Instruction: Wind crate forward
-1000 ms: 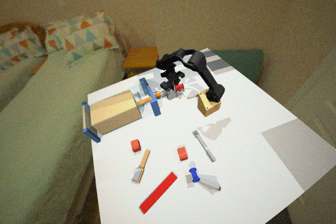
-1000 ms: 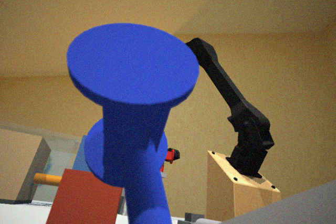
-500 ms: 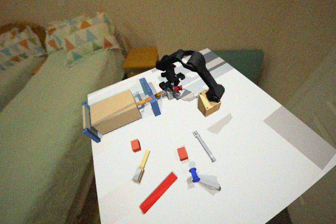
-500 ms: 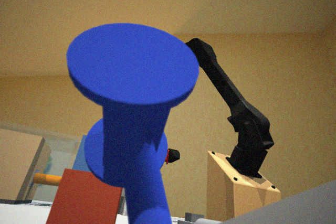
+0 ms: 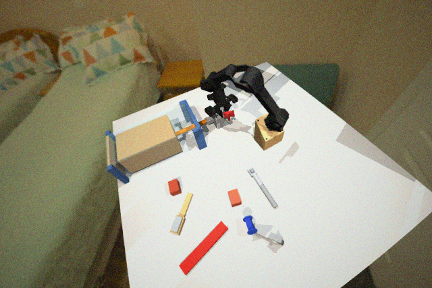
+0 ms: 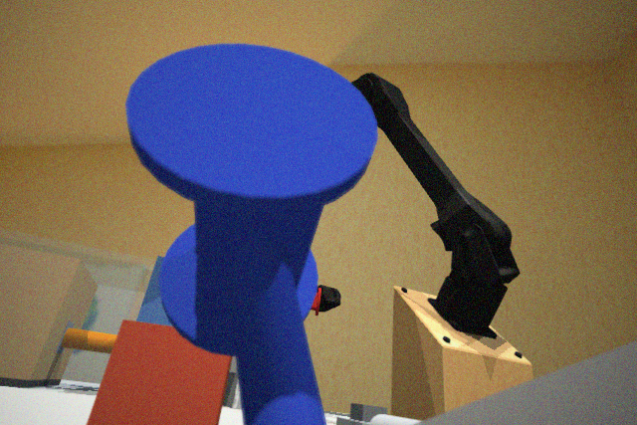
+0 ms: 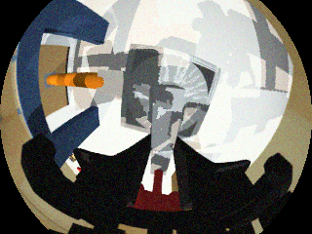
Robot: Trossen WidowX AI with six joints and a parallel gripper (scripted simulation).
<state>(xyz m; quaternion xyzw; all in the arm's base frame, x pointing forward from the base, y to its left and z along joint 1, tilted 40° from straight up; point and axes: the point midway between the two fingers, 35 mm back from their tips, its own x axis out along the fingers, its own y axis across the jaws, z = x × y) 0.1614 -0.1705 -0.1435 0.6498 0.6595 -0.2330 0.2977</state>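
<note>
1. Presently, the pincer (image 5: pixel 222 112) (image 6: pixel 329 298) (image 7: pixel 163 138) was clamped on the handle (image 5: pixel 227 118) (image 6: pixel 317 300) (image 7: pixel 157 201), over the winch (image 5: pixel 219 123) (image 7: pixel 138 99). Its red grip was between the fingers or close by them; the exact contact I could not tell. If this hold was loose, I think the handle could slip or tilt during the turn, and the key could come out from the hole. Whether the key sat fully down was hidden.

2. The crate (image 5: pixel 146 138) (image 6: pixel 33 307) (image 7: pixel 55 95) was at the left, inside the cubby, and it looked flat. Its front was apart from the frame (image 5: pixel 191 119) (image 6: pixel 153 297) (image 7: pixel 29 68), so, in my judgement, winding was the step in hand, and more of it was needed.

3. The strap (image 5: pixel 184 129) (image 6: pixel 90 339) (image 7: pixel 88 80) passed through the frame toward the winch. A jerky turn could pull the crate suddenly, and its front could lift. Turning in the wrong direction would probably give slack.

4. The floor between the crate and the frame was not clearly seen. If some low thing lay there, the crate could climb on it, so slow winding seemed wiser.

5. The pincer worked near the frame. A wide swing of the wrist could knock it. After contact, extra winding could tip the crate, and a crooked release could drag the handle.
</note>
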